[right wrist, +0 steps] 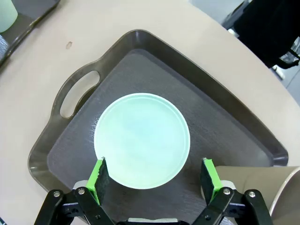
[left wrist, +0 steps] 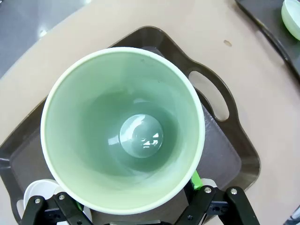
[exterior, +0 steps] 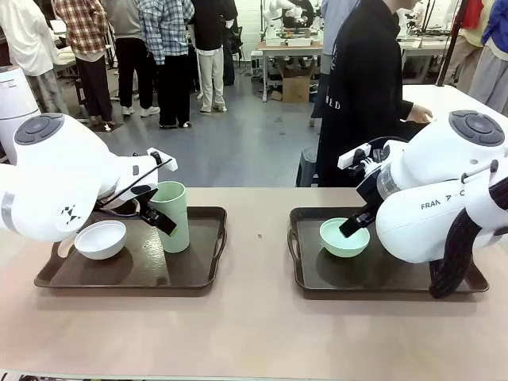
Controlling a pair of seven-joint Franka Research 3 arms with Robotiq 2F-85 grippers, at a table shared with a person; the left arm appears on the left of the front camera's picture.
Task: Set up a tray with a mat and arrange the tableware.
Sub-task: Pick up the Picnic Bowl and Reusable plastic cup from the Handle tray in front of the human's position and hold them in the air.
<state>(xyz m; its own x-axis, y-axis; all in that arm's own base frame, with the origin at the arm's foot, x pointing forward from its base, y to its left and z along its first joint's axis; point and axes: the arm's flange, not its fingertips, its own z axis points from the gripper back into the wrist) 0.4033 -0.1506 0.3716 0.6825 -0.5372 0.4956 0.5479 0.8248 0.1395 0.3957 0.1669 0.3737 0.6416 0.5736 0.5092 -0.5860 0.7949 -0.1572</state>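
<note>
Mint green cup (left wrist: pixel 124 129) stands mouth-up directly before the left gripper (left wrist: pixel 138 194), its rim spanning nearly the whole gap between the fingers; one green pad (left wrist: pixel 196 179) shows just past the rim. Jaws are set wide, and contact between pads and cup wall cannot be confirmed. From the front the cup's base is seen resting on the left tray (left wrist: pixel 236 126), with a black finger lying across its near side. A dark mat (left wrist: pixel 220 154) lines the tray floor under this gripper. White bowl (exterior: pixel 100 238) sits on the same tray, just beside the left gripper on the side away from the other arm, apart from the cup. Right gripper (right wrist: pixel 154 180) hangs over the right tray (right wrist: pixel 154 40) with jaws wide and nothing held. Mint green bowl (right wrist: pixel 142 140) lies upright below it, its near rim between the two green pads with no contact seen. Tan cup (right wrist: pixel 281 187), seen in part, stands just outside one finger of the right gripper. Both trays rest on the beige table (exterior: pixel 254 333). A person in dark clothing (exterior: pixel 365 87) stands beyond the right gripper at the far edge.
</note>
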